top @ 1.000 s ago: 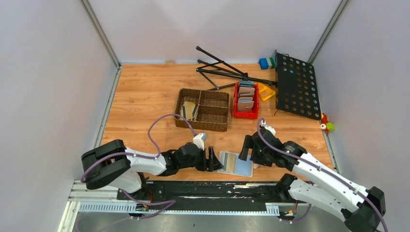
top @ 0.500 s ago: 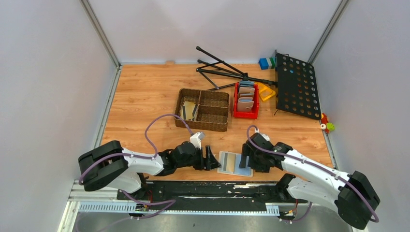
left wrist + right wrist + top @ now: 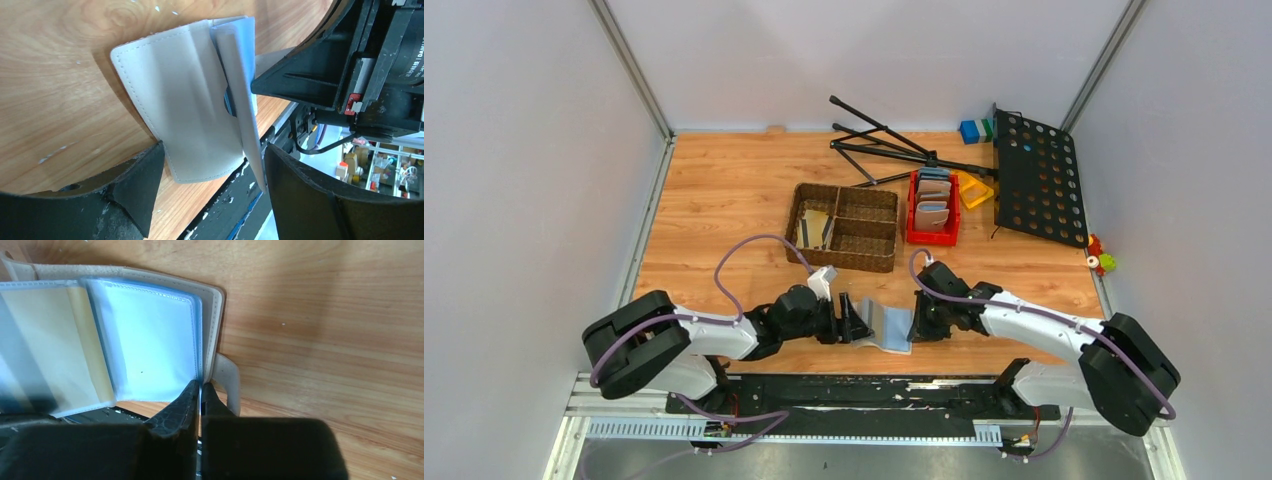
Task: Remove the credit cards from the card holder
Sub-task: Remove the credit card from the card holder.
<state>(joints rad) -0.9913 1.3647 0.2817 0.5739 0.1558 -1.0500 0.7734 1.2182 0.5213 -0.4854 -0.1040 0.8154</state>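
Beige stitched card holder (image 3: 190, 125) with pale blue see-through pockets, and a tan-gold card (image 3: 55, 340) showing inside. Orange wood-grain table (image 3: 724, 190). At mid-frame, a brown woven basket (image 3: 864, 262) and a red bin (image 3: 912, 215). At upper right, a black perforated panel (image 3: 1036, 175).

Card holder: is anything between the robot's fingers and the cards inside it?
Yes. The tan card lies behind a clear pocket sleeve of the card holder. The right gripper is pinched shut on the holder's edge beside the strap tab, not on a card. Nothing else visible blocks it.
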